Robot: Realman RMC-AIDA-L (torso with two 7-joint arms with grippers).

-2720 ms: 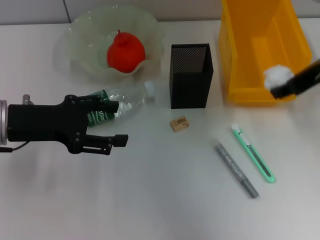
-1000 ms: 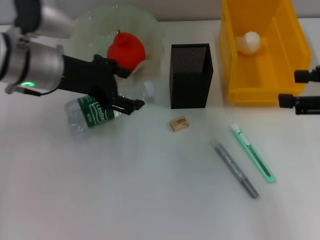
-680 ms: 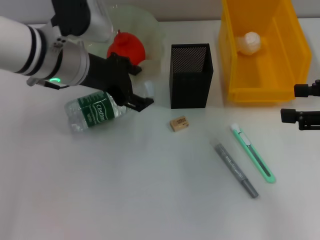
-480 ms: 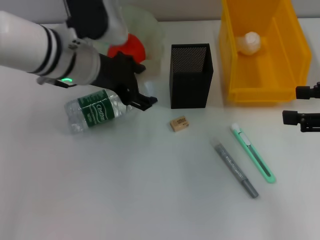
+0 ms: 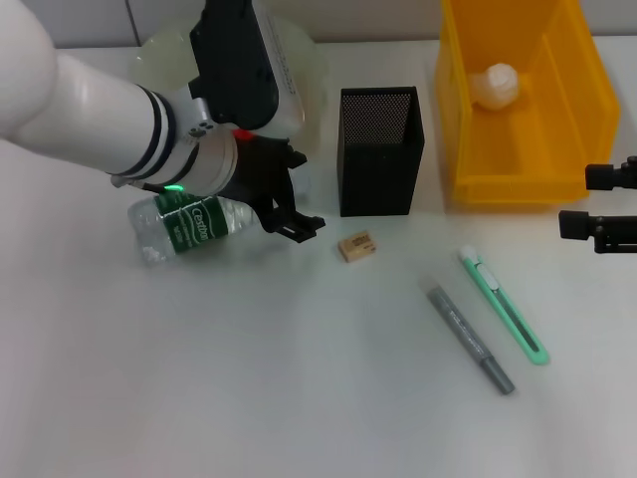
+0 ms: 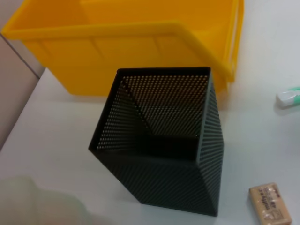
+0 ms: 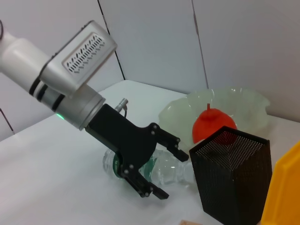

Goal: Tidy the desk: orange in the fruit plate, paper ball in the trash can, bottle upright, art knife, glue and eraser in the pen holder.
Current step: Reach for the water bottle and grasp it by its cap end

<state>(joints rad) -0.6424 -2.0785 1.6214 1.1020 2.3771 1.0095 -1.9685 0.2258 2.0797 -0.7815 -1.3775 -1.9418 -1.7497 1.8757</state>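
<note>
Counter (image 5: 249,398): white, carries everything
Trash can (image 5: 478,149): yellow bin at 1 o'clock, paper ball (image 5: 496,84) inside
Fruit plate (image 5: 159,50): 11 o'clock, mostly hidden by the left arm; orange (image 7: 213,125) sits in it
Pen holder (image 5: 378,149): black mesh, upright at 12 o'clock
Bottle (image 5: 189,224): lying on its side at 9 o'clock
Left claw (image 5: 291,204): fingers spread, over the bottle's neck end
Right claw (image 5: 595,199): at 3 o'clock edge, fingers apart, holding nothing
Art knife (image 5: 505,304): green, 4 o'clock
Glue (image 5: 471,339): grey stick beside the knife
Eraser (image 5: 356,246): near centre

A clear plastic bottle with a green label (image 5: 189,224) lies on its side at nine o'clock of the black mesh pen holder (image 5: 378,149); a tan eraser (image 5: 356,246) lies at six.
</note>
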